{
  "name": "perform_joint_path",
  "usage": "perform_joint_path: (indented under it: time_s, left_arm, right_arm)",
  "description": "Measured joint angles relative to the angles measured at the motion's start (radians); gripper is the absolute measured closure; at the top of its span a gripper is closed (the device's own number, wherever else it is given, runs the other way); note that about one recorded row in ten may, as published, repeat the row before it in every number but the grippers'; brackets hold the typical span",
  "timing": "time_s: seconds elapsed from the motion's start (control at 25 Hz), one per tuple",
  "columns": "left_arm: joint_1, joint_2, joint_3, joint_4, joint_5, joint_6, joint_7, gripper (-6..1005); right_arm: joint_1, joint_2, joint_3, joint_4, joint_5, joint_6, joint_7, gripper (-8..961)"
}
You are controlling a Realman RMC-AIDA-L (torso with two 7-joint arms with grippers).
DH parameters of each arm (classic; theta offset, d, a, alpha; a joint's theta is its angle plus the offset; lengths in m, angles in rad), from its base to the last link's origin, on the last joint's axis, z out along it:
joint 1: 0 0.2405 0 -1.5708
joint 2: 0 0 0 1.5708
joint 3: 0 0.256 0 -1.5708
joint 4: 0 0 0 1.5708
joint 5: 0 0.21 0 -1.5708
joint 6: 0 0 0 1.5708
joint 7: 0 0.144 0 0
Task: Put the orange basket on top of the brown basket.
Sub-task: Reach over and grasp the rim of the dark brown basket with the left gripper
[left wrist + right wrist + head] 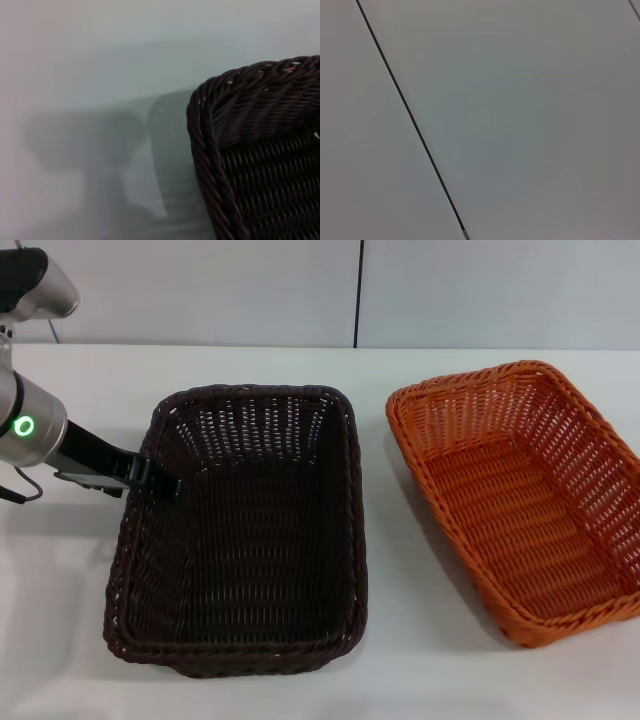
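Note:
The brown basket [240,540] stands on the white table left of centre, upright and empty. The orange basket [520,500] stands to its right, upright and empty, with a strip of bare table between them. My left gripper [160,483] reaches in from the left and sits at the brown basket's left rim, near its far corner. In the left wrist view a corner of the brown basket [260,150] fills one side, with the gripper's shadow on the table beside it. My right gripper is out of view; its wrist view shows neither basket.
The white table [400,640] runs to a pale wall with a dark vertical seam [357,290] at the back. The right wrist view shows only a pale surface crossed by a dark seam [410,115]. The orange basket reaches the right edge of the head view.

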State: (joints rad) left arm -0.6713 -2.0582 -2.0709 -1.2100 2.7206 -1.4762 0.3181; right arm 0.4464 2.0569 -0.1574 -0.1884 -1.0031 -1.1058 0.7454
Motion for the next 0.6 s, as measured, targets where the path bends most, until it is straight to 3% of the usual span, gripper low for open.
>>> perform_joint_path:
  time_s: [0.28, 0.48, 0.6]
  left_arm:
    - [0.006, 0.002, 0.000, -0.006, 0.004, 0.008, 0.004, 229]
    - [0.006, 0.002, 0.000, -0.006, 0.004, 0.008, 0.008, 440]
    - [0.007, 0.001, 0.000, -0.007, 0.004, 0.003, 0.009, 648]
  right_arm:
    - [0.002, 0.000, 0.000, 0.003, 0.000, 0.016, 0.000, 196]
    - [0.004, 0.000, 0.001, 0.004, 0.000, 0.024, 0.000, 197]
    - [0.004, 0.000, 0.001, 0.004, 0.000, 0.024, 0.000, 198]
